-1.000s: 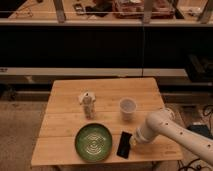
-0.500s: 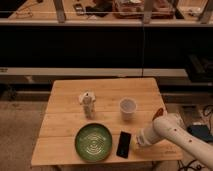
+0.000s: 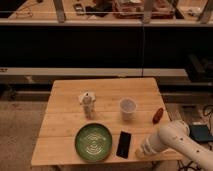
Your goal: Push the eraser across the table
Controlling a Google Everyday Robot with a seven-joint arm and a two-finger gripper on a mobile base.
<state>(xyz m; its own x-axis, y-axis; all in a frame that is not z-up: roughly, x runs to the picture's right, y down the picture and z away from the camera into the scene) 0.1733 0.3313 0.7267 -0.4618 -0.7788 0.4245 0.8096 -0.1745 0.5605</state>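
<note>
Pale planked surface (image 3: 65,125) under dark shelving: my hand waits just right of the eraser.
My hand (image 3: 141,151) sits low near the surface's near right edge, fingers pressed together with nothing visibly between them. The eraser (image 3: 123,144) lies just to its left, between it and the green plate (image 3: 82,135); I cannot tell if we touch. It is a flat black slab, with its long axis running near to far and tilted slightly. A leftward shove would, I judge, meet its long side and crowd the plate.
</note>
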